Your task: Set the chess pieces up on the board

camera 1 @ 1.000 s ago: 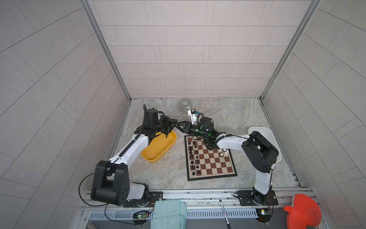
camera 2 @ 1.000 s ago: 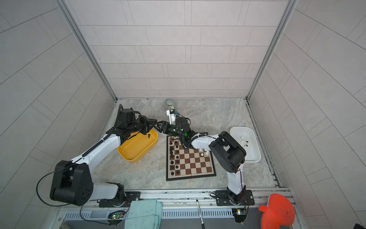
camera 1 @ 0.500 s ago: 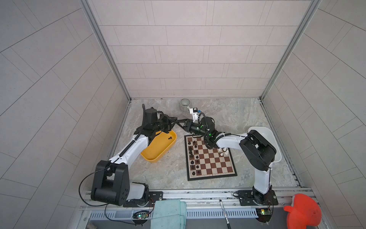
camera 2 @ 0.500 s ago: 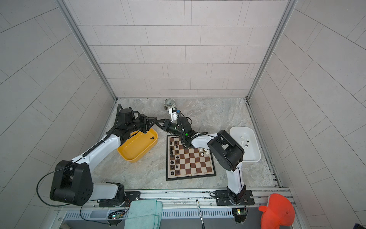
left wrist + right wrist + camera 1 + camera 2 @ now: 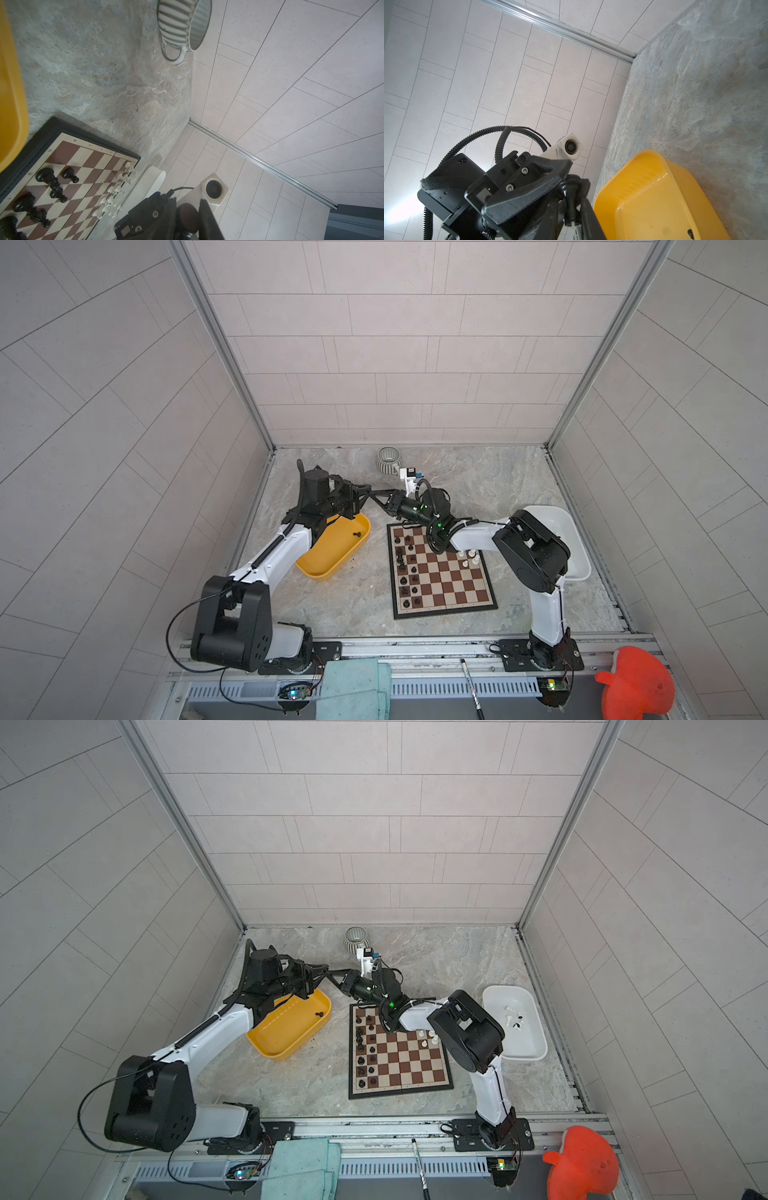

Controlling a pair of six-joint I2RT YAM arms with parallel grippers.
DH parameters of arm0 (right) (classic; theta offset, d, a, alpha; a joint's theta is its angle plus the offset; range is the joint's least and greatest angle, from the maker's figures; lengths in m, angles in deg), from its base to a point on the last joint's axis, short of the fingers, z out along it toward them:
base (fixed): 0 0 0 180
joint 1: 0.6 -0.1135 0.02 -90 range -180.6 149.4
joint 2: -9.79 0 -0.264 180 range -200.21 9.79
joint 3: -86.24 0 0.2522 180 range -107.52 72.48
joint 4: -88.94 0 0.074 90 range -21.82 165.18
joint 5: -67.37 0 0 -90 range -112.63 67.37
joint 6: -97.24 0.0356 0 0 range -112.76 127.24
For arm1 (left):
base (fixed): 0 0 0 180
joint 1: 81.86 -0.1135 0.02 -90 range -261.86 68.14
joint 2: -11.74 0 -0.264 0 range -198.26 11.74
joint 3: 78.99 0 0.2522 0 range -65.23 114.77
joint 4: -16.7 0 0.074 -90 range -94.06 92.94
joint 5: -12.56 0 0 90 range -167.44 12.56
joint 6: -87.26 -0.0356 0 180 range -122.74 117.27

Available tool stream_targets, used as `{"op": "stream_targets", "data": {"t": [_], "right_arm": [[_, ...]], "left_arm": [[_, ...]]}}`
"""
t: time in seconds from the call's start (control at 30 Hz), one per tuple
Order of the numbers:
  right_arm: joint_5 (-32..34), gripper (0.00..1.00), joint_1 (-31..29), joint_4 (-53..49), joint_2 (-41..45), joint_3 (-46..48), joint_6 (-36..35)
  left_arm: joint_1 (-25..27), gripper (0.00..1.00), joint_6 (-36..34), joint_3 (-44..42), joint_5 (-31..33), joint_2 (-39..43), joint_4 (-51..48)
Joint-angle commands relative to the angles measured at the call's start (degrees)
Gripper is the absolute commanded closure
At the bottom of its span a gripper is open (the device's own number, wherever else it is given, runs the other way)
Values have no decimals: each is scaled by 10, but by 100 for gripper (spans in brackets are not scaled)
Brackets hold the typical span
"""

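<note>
L gripper (image 5: 375,494) & R gripper (image 5: 385,500) meet tip to tip near board (image 5: 453,585) far-left corner, jaws nearly closed, both pinching one black piece (image 5: 572,199).

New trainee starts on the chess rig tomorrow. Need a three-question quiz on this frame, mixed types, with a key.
1. True or false: the yellow tray is empty.
2. Where do the left gripper and right gripper meet? A) over the middle of the board B) in the air, by the gap between the yellow tray and the board C) down inside the yellow tray
3. What colour is the chess piece between their fingertips?

Key: 1 false, one black piece lies in it. 2 B. 3 black.
</note>
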Motion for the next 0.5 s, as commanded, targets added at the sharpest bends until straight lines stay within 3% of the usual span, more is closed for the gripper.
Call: {"op": "stream_targets", "data": {"t": [0.0, 0.47], "right_arm": [[18, 81, 4, 69, -14, -9, 60], [5, 94, 7, 84, -16, -17, 82]], "left_arm": [[2, 91, 8, -12, -6, 12, 13], [1, 91, 4, -25, 6, 8, 39]]}}
